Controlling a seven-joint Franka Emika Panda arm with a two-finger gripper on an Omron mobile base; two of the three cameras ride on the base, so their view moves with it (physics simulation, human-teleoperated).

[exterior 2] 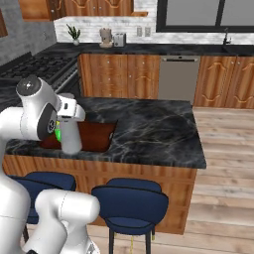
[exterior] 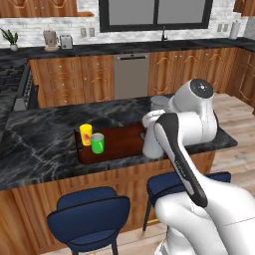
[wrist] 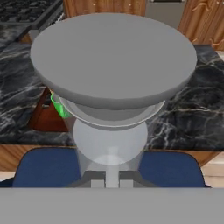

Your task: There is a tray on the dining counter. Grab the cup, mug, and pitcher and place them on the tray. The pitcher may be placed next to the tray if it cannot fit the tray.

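You see the tool (wrist: 108, 181) clenched on the pitcher (exterior: 153, 142), which is held up in the air in front of the tray. A yellow cup (exterior: 85, 134) and green mug (exterior: 97, 143) stand at the tray's left end.

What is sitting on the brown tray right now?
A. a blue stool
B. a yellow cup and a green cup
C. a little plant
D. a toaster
B: in the left base view a yellow cup and a green cup stand side by side at the left end of the tray; the other things are elsewhere in the kitchen.
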